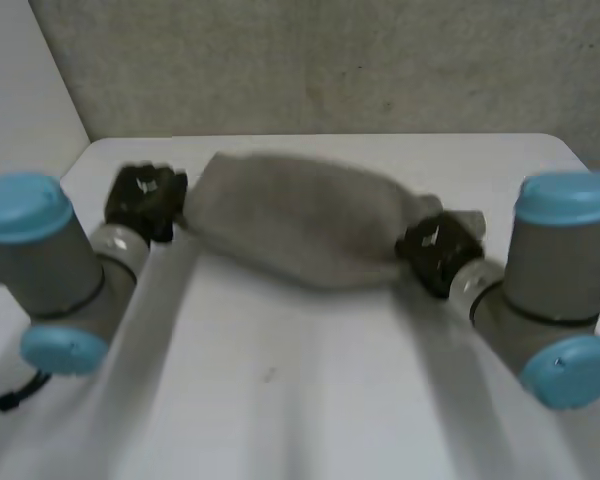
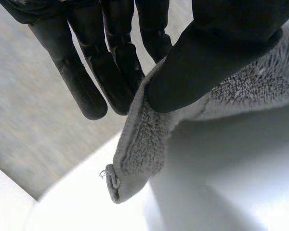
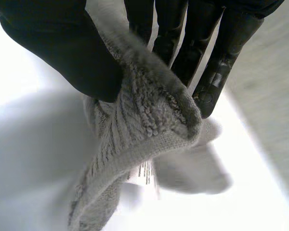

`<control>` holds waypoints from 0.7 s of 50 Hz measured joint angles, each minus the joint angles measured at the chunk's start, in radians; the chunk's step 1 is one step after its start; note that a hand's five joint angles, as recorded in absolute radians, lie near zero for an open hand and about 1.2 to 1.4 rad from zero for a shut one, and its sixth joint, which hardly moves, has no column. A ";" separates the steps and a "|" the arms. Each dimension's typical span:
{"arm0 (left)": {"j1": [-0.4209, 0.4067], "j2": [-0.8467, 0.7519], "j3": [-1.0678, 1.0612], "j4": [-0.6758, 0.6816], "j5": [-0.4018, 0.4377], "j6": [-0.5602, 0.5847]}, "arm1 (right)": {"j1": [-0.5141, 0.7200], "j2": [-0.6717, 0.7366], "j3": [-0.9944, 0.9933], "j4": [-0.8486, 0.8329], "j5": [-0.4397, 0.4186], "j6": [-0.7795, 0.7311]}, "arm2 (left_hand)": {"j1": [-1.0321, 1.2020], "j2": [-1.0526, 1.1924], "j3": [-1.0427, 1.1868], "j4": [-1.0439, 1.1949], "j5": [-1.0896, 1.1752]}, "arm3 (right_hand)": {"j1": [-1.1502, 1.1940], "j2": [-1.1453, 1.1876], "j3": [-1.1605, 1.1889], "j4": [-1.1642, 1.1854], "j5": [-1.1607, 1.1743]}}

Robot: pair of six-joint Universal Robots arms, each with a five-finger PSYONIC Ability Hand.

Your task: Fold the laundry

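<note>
Above the table point(image 1: 280, 400), left hand point(image 1: 145, 200) and right hand point(image 1: 435, 250) pinch opposite ends of the towel point(image 1: 300, 225) (it sags between).

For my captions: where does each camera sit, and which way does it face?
Head view: behind, between the arms, facing down at the table; left hand and right hand hold the towel.
Left wrist view: on that wrist, facing along the palm; left hand pinches a towel edge.
Right wrist view: likewise; right hand pinches bunched towel.
All share towel and table.
</note>
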 measured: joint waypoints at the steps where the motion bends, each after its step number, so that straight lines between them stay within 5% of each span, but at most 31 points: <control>1: 0.000 0.002 -0.027 0.011 0.005 0.002 | 0.000 0.013 0.013 0.004 -0.008 0.011 | 0.000 0.000 0.000 0.000 0.000 | -0.002 -0.032 -0.039 -0.043 -0.024; 14: 0.019 0.094 -0.198 0.059 0.018 0.012 | -0.036 -0.040 0.072 0.025 -0.032 0.163 | 0.000 0.000 0.000 0.000 0.000 | -0.301 -0.448 -0.466 -0.477 -0.432; 16: 0.035 0.141 -0.231 0.058 0.017 0.010 | -0.084 -0.109 0.100 0.022 -0.038 0.281 | 0.000 0.000 0.000 0.000 0.000 | -0.396 -0.537 -0.561 -0.574 -0.536; 24: 0.049 0.210 -0.265 0.056 0.018 0.005 | -0.195 -0.197 0.186 0.016 -0.081 0.503 | 0.000 0.000 0.000 0.000 0.000 | -0.408 -0.543 -0.581 -0.587 -0.561; 35: 0.049 0.257 -0.281 0.056 0.018 0.002 | -0.321 -0.219 0.315 0.016 -0.188 0.623 | 0.000 0.000 0.000 0.000 0.000 | -0.408 -0.543 -0.581 -0.587 -0.562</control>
